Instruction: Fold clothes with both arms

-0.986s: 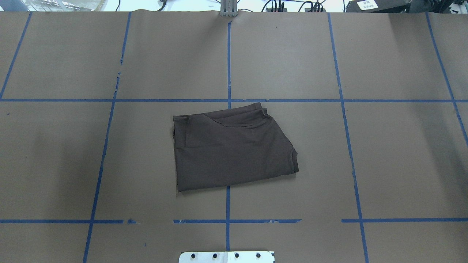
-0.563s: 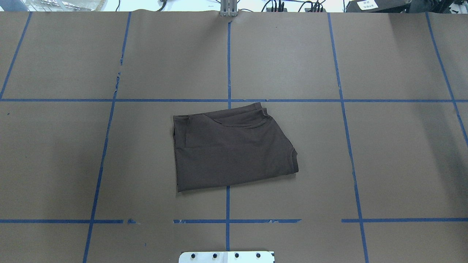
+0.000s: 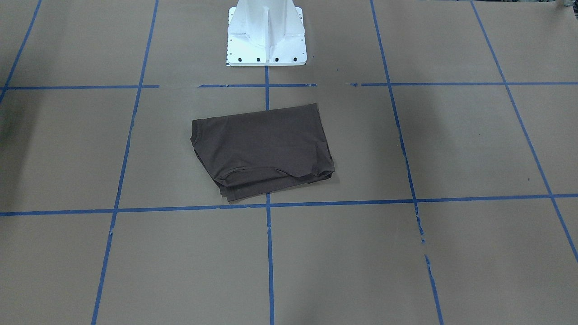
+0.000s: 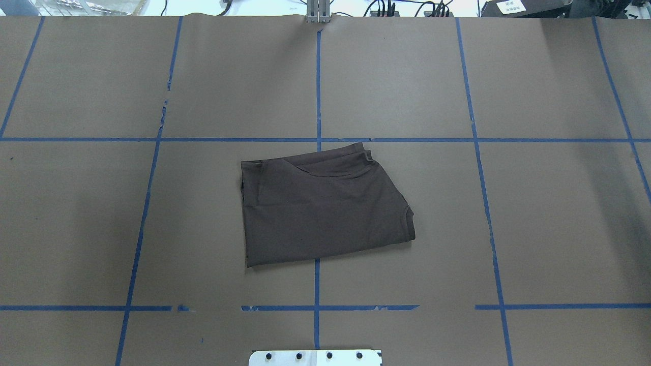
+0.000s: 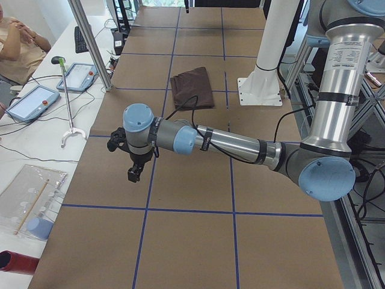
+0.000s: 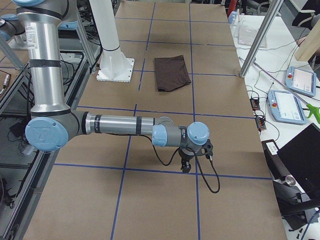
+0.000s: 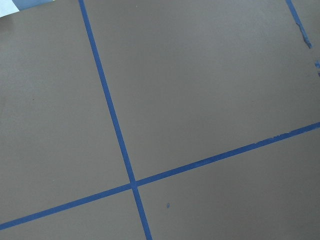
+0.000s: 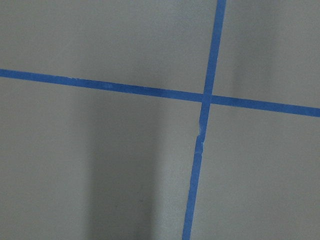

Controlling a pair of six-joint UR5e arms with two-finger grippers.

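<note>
The dark brown short-sleeved knit T-shirt [image 4: 325,208] lies folded into a flat, roughly rectangular packet. It sits near the middle of the brown-paper-covered desk [image 4: 559,229], on the robot-side half, just in front of the white bolted pedestal base [image 3: 266,36] w/ a gap btwn them. The packet's long axis runs approx. end to end along the desk, slightly skewed. The ribbed collar is at its robot's-right end, and stacked hems show along the edge facing away from the robot. Nothing touches it.

The silver-grey jointed left arm [image 5: 228,141] stretches low toward the desk's left end, w/ its black two-finger left claw [image 5: 133,174] pointing down over bare paper. The matching right arm [image 6: 120,125] reaches toward the right end, its right claw [image 6: 186,167] likewise over bare paper. Both claws show only in the side views, so can't tell if the fingers are apart or together. No cloth hangs from either. The wrist cams show only paper and crossing blue tape lines [image 7: 132,184].

Key relation: the T-shirt lies inward from each claw, toward the desk's centre, and well apart from both. It seems about equally far from each, though the side views make that hard to judge. Folding looks done or nearly so. Any further fold would prob. halve the long axis, so both claws would have to come inward to the corners of one short end. The collar end is on the right arm's side.
</note>
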